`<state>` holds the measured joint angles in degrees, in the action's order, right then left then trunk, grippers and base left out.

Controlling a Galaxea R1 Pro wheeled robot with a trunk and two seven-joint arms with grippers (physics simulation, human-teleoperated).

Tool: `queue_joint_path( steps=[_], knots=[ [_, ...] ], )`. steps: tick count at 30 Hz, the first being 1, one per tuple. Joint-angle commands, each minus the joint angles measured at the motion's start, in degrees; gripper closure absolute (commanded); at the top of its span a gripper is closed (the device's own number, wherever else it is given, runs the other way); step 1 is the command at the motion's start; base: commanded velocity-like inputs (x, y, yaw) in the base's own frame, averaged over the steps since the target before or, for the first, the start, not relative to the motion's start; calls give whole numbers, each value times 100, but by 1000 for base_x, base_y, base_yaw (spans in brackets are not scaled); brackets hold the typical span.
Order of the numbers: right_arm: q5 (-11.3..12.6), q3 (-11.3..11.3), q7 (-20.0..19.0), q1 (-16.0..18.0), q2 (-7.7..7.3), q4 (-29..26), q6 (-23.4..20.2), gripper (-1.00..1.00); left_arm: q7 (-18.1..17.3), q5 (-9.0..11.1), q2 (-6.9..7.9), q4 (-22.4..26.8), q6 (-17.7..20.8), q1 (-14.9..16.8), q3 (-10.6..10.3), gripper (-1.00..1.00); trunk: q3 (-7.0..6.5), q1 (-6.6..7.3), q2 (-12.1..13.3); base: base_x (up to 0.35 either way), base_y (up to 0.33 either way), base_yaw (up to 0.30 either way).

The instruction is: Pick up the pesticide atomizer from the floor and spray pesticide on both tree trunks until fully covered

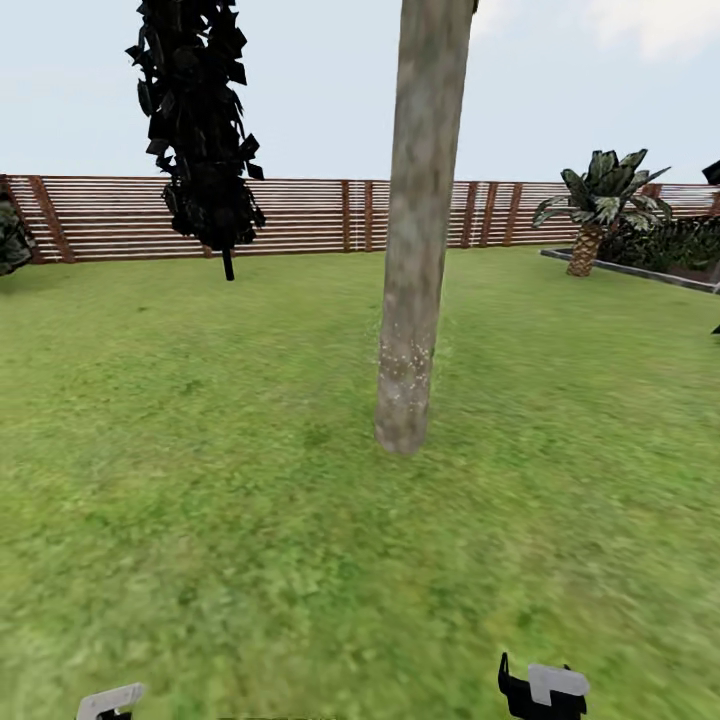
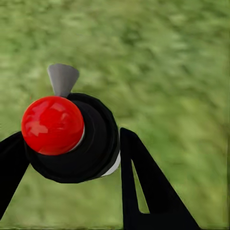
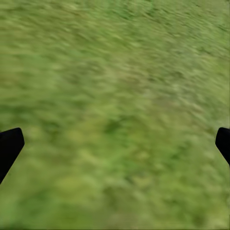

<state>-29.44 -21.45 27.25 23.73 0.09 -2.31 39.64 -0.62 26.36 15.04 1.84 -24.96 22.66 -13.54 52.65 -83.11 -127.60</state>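
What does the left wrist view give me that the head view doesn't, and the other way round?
Left wrist view alone: the left tool shut on the pesticide atomizer, its red cap and grey nozzle over grass.

Head view alone: the tree trunk straight ahead with white pesticide specks low on the bark, the slat fence, a dark columnar tree and a short palm. Parts of both arms show at the bottom edge.

Both: the green lawn.
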Motion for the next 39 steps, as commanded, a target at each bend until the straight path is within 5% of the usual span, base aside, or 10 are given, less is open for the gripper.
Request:
queue_joint_path(
  steps=[1, 28, 39],
  knots=[
    [0, 0, 0, 0, 0, 1, 0, -100, 0, 1, 0, 0, 0, -2, 3, 100, 2, 0, 0, -1, -272, 282],
    [0, 0, 0, 0, 0, 2, 0, -100, 4, 0, 7, 0, 3, -1, 9, 100, 61, 0, 0, 146, -256, 282],
    [0, 0, 0, 0, 0, 2, 0, -100, 4, 0, 8, -8, 4, -3, 9, 100, 85, 0, 0, 8, -86, 282]
  ],
)
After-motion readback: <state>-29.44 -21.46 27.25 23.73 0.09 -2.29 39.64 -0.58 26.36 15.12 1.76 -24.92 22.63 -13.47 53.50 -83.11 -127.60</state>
